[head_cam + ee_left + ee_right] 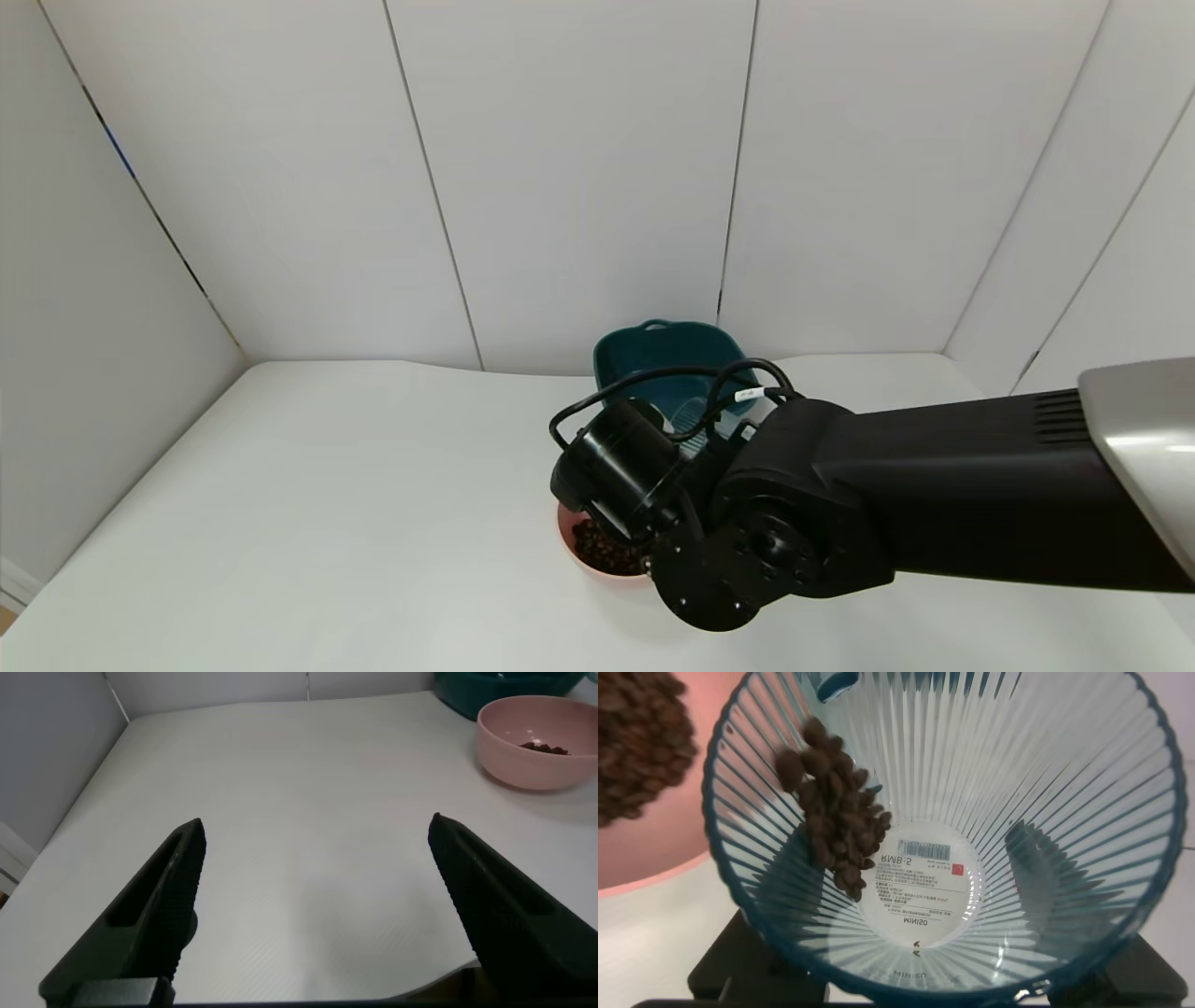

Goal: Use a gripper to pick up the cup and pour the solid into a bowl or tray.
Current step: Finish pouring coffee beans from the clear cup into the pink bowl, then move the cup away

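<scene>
Left gripper (316, 905) hangs wide open over bare table (308, 523) off to the left, while the right gripper (644, 485) clamps the ribbed blue cup (943, 840) tipped over the pink bowl (533, 742), coffee beans (836, 817) mostly poured, a clump left sliding out.

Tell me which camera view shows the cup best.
The right wrist view: the ribbed cup fills it, tipped, with beans sliding toward the pink bowl. The head view shows only a sliver behind the right arm; the left wrist view shows none.
</scene>
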